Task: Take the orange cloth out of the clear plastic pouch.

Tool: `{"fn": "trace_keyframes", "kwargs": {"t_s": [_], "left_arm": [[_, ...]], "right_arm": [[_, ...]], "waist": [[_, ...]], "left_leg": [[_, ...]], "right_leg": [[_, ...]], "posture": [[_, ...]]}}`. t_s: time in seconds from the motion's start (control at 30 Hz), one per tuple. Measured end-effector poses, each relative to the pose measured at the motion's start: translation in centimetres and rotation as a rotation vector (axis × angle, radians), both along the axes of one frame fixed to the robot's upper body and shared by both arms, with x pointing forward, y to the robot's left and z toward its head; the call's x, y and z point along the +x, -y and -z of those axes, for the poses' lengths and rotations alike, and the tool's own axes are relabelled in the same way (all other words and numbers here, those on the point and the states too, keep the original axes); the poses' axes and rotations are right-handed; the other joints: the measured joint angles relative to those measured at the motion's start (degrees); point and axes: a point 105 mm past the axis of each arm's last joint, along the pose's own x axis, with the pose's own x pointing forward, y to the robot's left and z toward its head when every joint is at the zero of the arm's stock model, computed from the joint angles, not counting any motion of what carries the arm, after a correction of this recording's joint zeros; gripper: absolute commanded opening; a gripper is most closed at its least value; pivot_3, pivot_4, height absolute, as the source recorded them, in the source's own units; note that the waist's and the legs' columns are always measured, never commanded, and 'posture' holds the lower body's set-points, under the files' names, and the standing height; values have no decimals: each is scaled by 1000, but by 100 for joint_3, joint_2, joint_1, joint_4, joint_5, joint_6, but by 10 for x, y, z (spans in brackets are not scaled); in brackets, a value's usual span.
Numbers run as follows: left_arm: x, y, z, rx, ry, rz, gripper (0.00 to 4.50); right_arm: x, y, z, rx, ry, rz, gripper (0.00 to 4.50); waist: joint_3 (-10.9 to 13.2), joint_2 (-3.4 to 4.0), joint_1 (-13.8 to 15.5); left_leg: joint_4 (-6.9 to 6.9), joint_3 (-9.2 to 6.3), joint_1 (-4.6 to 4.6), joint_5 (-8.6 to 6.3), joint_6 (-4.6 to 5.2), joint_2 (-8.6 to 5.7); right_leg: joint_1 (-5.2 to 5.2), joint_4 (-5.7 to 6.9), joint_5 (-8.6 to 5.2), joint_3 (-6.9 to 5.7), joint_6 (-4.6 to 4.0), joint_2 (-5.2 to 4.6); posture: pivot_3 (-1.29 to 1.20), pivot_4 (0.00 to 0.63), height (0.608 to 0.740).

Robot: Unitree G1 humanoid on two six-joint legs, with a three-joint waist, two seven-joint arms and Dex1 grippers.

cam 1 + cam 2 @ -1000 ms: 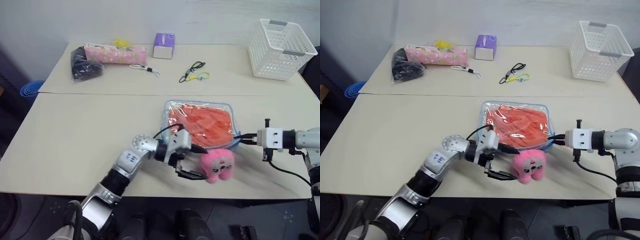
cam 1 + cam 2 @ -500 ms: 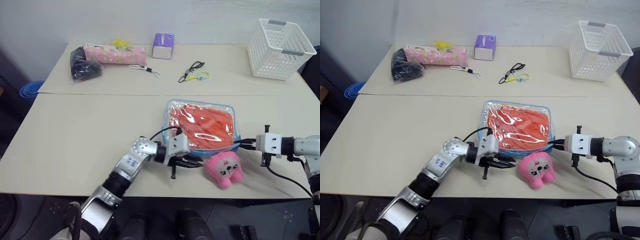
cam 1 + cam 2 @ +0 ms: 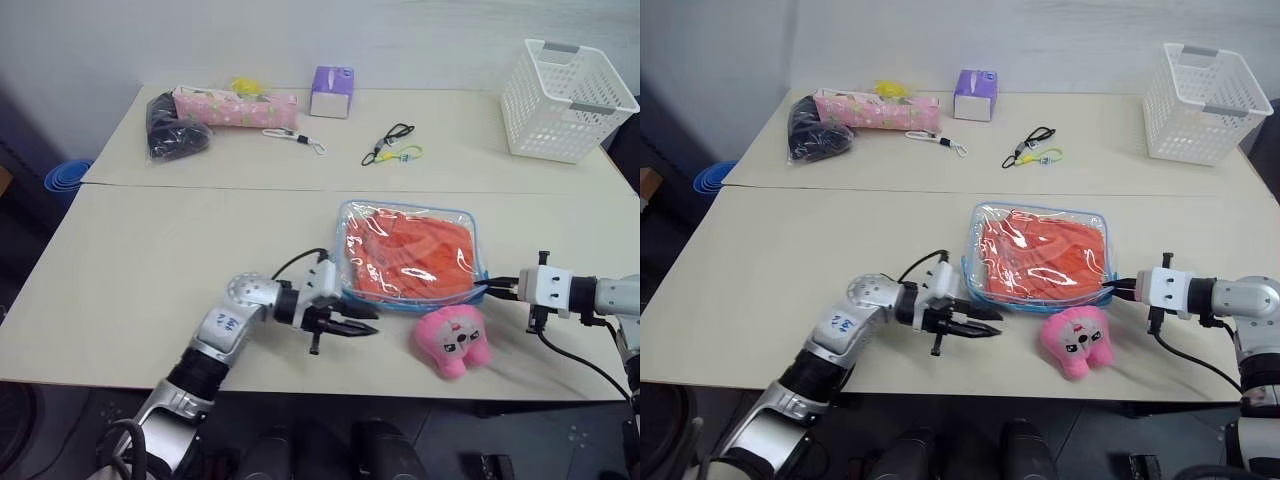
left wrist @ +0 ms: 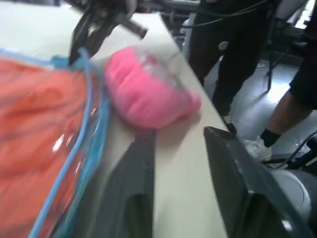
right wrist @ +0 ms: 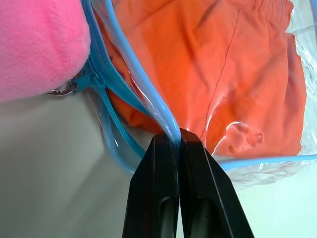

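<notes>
While lying flat on the pale table (image 3: pixel 180 250), the clear plastic pouch (image 3: pixel 411 258) serves as landmark, with the orange cloth (image 3: pixel 410 262) fully inside, filling most of it under the glossy film. Pinched at the pouch's near right corner by the right gripper (image 5: pixel 174 144), fingers pressed together on the light blue edging. Just off the pouch's near left corner, the left gripper (image 3: pixel 358 318), fingers spread apart with nothing between them, pointing along the pouch's near edge toward the pink plush toy (image 3: pixel 452 339). Toy just beside the pouch's near edge, close to the pinched corner. Well beyond the pouch's far edge: a black and yellow lanyard (image 3: pixel 391 143), a purple tissue box (image 3: pixel 329 91), a pink patterned pencil case (image 3: pixel 234 106), a white basket (image 3: pixel 567 99).
</notes>
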Motion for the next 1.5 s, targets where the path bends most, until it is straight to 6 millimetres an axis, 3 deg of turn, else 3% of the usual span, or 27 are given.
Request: {"fn": "trace_keyframes", "kwargs": {"t_s": [0.1, 0.37, 0.47, 0.57, 0.77, 0.93, 1.13, 1.27, 1.5], "left_arm": [[-6, 26, -6, -55, 37, 4, 3186], [-11, 63, 20, 9, 123, -25, 3186], [-13, 76, 27, 16, 139, -45, 2623], [-12, 83, 29, 13, 180, -61, 1733], [-10, 73, 35, 41, 211, -53, 19], [-1, 36, 32, 54, 185, -63, 19], [25, -45, 20, 95, 156, -173, 19], [48, -114, 7, 147, 139, -328, 19], [75, -193, -13, 145, 55, -560, 19]], "right_arm": [[0, 0, 0, 8, -6, 4, 0], [-5, -2, 5, 30, -49, -1, 0], [-7, -4, 6, 32, -62, -9, 0], [-8, -6, 6, 36, -68, -16, 0], [-9, -7, 7, 45, -76, -14, 0], [-10, -6, 6, 39, -64, -19, 0], [-12, 0, 6, 14, -40, -34, 0], [-11, 1, 3, -3, -16, -53, 0], [-10, 1, -3, -42, 27, -103, 0]], "waist": [[0, -1, -9], [0, -1, -4], [0, -1, 20], [0, -1, 25], [0, -1, 41], [0, 0, 2], [0, 1, -32], [-1, 1, -39], [0, 1, -42]], "left_leg": [[0, 2, 1, 0, 0, 1], [-1, 7, 5, 0, 0, 1], [-1, 7, 6, 1, 1, 1], [-1, 8, 6, 1, 1, 1], [-1, 8, 7, 1, 1, 1], [-4, 7, 8, 3, -3, 4], [-4, 6, 9, 4, -5, 6], [-6, -1, 8, 4, -5, 6], [-6, -5, 4, 3, -3, 5]], "right_leg": [[-2, 3, 0, 1, 0, 2], [-1, 4, 0, 8, 0, 3], [0, 4, 1, 9, 1, 2], [-1, 4, 1, 10, 1, 2], [-1, 3, 1, 10, 1, 2], [-3, 5, 0, 9, 1, 3], [-2, 6, 0, 8, 1, 3], [-3, 5, 0, 1, 0, 1], [-5, 5, 0, -5, 0, -1]], "posture": [[0, 150, 740], [0, 150, 740], [0, 150, 740], [0, 150, 740], [0, 150, 740], [0, 150, 740], [0, 150, 740], [0, 150, 740], [0, 150, 740]]}}
